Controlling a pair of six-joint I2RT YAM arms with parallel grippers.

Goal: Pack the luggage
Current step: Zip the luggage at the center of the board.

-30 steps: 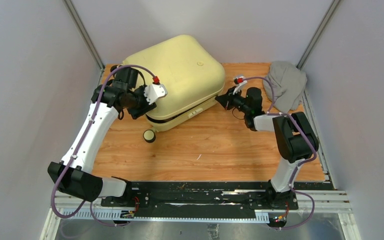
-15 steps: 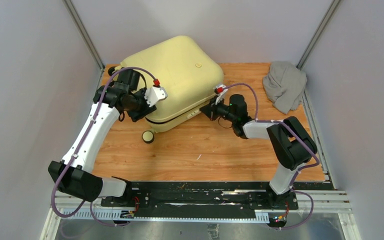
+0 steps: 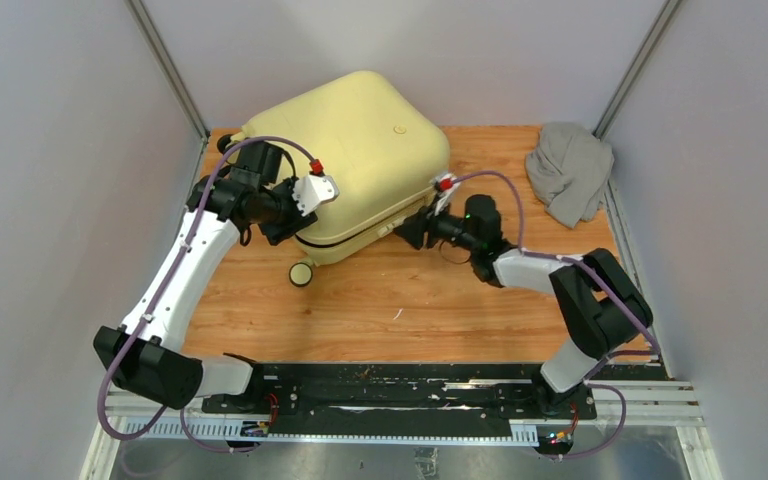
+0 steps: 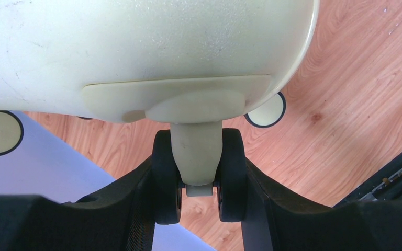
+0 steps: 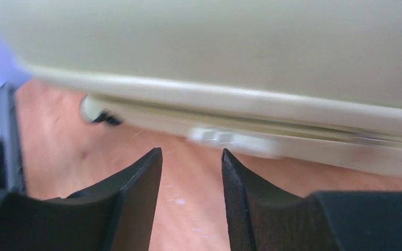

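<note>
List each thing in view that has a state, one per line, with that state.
Pale yellow hard-shell suitcase: lying flat on the wooden table, shells together; whether it is zipped cannot be told.
Left gripper: shut on a cream-and-black suitcase wheel.
Right gripper: open, empty, at the suitcase's near seam.
Grey cloth garment: crumpled, at the table's far right corner, outside the suitcase.

No legible text, label, brand or number on the luggage [image 3: 360, 130] or elsewhere.
</note>
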